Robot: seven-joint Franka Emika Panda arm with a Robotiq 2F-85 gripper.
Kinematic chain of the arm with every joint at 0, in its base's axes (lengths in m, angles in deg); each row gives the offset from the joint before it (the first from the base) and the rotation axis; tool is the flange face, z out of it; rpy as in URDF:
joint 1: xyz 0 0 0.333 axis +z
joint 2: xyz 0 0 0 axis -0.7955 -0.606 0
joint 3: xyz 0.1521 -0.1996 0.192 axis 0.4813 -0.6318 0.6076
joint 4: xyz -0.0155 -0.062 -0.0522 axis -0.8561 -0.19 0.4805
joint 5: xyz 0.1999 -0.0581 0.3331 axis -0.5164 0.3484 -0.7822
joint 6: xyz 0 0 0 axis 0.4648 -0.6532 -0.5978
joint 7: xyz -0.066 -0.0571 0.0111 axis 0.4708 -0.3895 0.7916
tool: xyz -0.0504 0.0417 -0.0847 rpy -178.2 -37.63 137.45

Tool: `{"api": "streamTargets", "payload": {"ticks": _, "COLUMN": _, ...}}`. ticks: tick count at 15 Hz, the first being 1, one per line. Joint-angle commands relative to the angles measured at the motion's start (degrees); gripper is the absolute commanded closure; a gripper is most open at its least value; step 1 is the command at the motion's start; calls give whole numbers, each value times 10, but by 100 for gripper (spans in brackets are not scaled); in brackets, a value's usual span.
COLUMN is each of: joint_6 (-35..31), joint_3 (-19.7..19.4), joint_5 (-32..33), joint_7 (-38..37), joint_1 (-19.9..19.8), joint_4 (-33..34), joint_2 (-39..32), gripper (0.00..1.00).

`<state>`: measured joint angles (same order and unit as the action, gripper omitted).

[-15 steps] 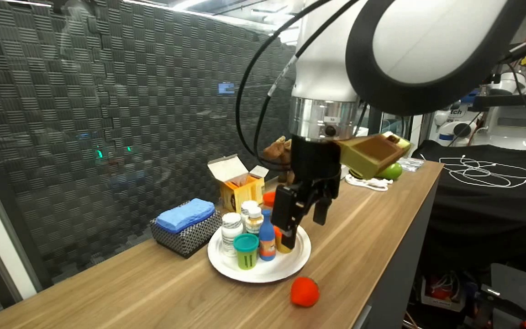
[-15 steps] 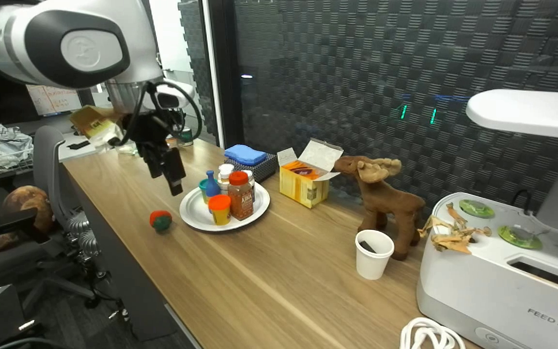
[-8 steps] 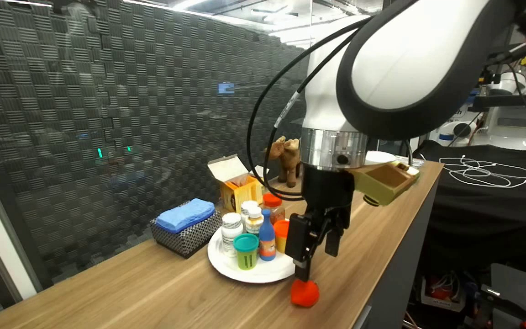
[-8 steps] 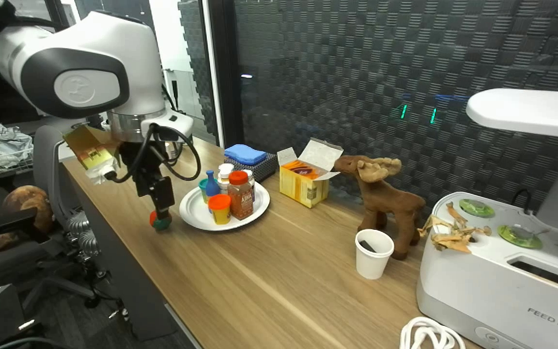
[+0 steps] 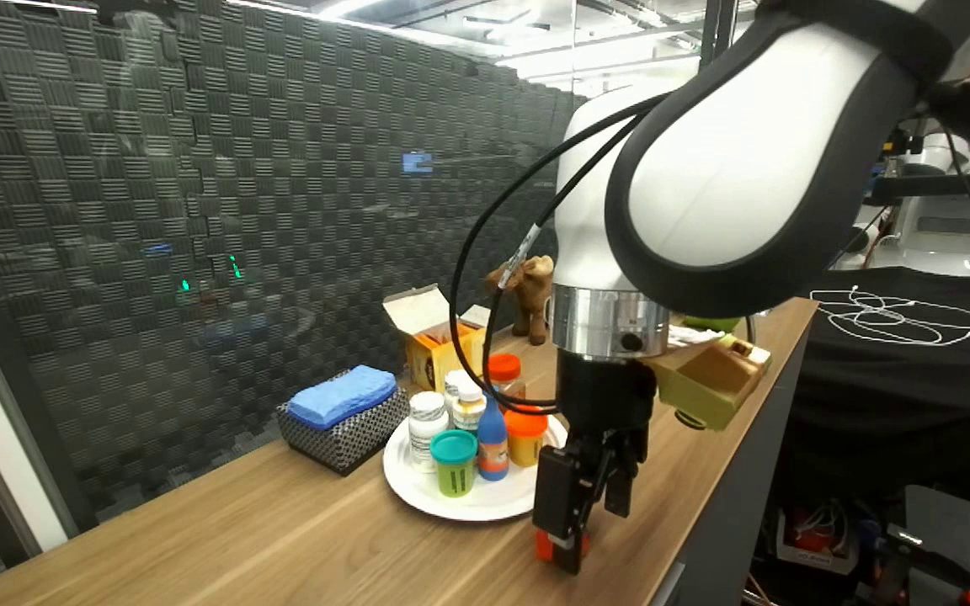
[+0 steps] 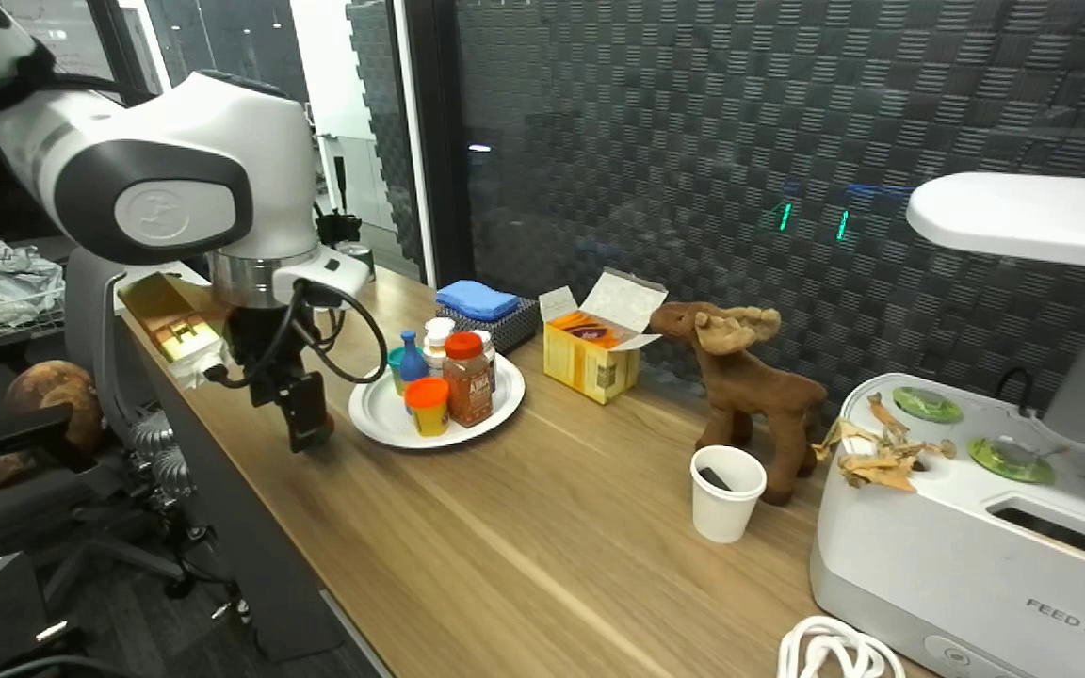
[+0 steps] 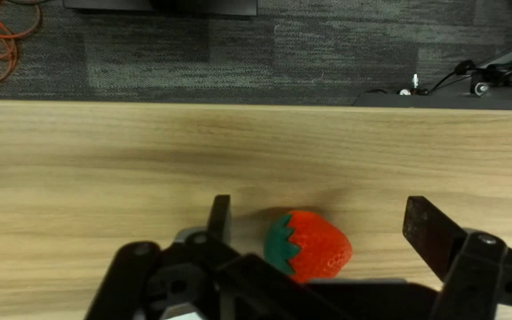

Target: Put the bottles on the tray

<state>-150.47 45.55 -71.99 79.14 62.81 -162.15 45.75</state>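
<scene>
- The black gripper (image 7: 320, 215) is pointing down, low over the wooden counter (image 6: 542, 527), with its jaws standing wide apart.
- A strawberry (image 7: 318, 251), red with a dark green cap, is lying on the wood between those jaws; in the wrist view, bare grain is showing between it and either jaw.
- The bottles (image 5: 492, 446) are standing upright in a tight group on the tray (image 6: 375, 407), a round white plate, just beside the gripper.
- From where I am watching, a white pill bottle (image 5: 428, 438) and a green tub (image 5: 455, 475) with a teal lid are sitting side by side, and two more white-capped bottles (image 5: 469, 410) are crowding behind.
- A slim blue bottle (image 6: 412, 364) is standing near a yellow tub (image 6: 430, 419) with an orange lid, and a red-lidded jar (image 6: 469, 394) is sitting just beside that tub.
- Near the tray, a flat blue pad (image 6: 477, 299) is resting on a dark patterned box (image 6: 510, 330); a yellow carton (image 6: 590, 365) is standing open, orange packets (image 6: 588, 326) showing inside.
- A brown toy moose (image 6: 750, 386) is standing with its snout close to the carton's flap.
- Farther along, a white paper cup (image 6: 724, 513) is holding something dark.
</scene>
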Motion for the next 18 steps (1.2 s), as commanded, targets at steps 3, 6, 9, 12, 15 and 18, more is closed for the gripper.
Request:
{"api": "streamTargets", "payload": {"ticks": 3, "joint_6": -50, "joint_3": 15, "joint_5": 9, "joint_7": 12, "joint_1": -3, "joint_4": 6, "joint_2": -19, "gripper": 0}}
{"api": "streamTargets", "payload": {"ticks": 6, "joint_6": -75, "joint_3": 20, "joint_5": 9, "joint_7": 18, "joint_1": -4, "joint_4": 8, "joint_2": -27, "gripper": 0}}
{"api": "streamTargets", "payload": {"ticks": 9, "joint_6": -85, "joint_3": 22, "joint_5": 12, "joint_7": 18, "joint_1": -4, "joint_4": 8, "joint_2": -31, "gripper": 0}}
{"api": "streamTargets", "payload": {"ticks": 12, "joint_6": -84, "joint_3": 20, "joint_5": 20, "joint_7": 14, "joint_1": -4, "joint_4": 8, "joint_2": -34, "gripper": 32}}
{"api": "streamTargets", "payload": {"ticks": 15, "joint_6": -83, "joint_3": 18, "joint_5": 38, "joint_7": 9, "joint_1": -2, "joint_4": 6, "joint_2": -36, "gripper": 58}}
{"api": "streamTargets", "payload": {"ticks": 18, "joint_6": -87, "joint_3": 15, "joint_5": 60, "joint_7": 2, "joint_1": 0, "joint_4": 4, "joint_2": -34, "gripper": 81}}
